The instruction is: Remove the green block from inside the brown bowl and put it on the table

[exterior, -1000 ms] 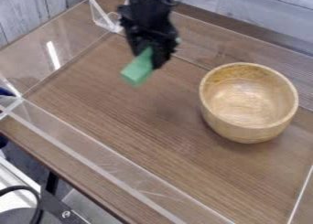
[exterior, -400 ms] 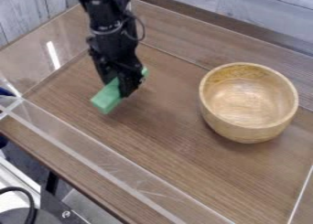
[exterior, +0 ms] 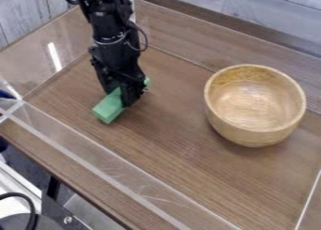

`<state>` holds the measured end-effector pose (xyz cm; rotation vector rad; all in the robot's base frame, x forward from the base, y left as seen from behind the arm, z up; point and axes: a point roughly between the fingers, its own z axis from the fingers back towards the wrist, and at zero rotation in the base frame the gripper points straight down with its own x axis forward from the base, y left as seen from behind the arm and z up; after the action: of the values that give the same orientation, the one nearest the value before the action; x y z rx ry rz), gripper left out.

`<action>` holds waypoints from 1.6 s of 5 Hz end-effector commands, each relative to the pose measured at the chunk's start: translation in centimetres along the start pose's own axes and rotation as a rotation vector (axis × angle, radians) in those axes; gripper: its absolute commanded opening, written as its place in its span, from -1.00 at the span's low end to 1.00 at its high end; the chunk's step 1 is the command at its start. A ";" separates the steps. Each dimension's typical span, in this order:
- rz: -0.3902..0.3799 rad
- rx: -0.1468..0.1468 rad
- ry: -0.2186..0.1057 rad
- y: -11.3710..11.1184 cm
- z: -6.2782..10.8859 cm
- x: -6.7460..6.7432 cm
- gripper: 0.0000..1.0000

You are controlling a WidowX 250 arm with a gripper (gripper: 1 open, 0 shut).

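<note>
The green block (exterior: 111,107) hangs tilted just above the table (exterior: 175,168), left of centre, its lower end close to or touching the wood. My black gripper (exterior: 122,90) comes down from above and is shut around the block's middle. The brown bowl (exterior: 256,103) stands at the right of the table, well apart from the gripper, and its inside holds nothing.
Low clear acrylic walls (exterior: 75,168) edge the table along the front and left. A pale plank floor or wall shows beyond the far edge at top.
The gripper has carried the green block left and down, away from the bowl, from the table's upper middle to low over the wood at the left.
</note>
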<state>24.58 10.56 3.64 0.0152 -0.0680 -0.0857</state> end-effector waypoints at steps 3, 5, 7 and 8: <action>0.024 -0.002 -0.027 0.2 1.2 0.7 -1.00; 0.035 -0.015 -0.021 0.0 1.3 0.7 -1.00; 0.044 -0.026 -0.014 -0.2 1.4 0.7 -1.00; 0.049 -0.031 -0.011 -0.3 1.5 0.8 -1.00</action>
<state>23.88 9.66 3.71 -0.0439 -0.0196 -0.0362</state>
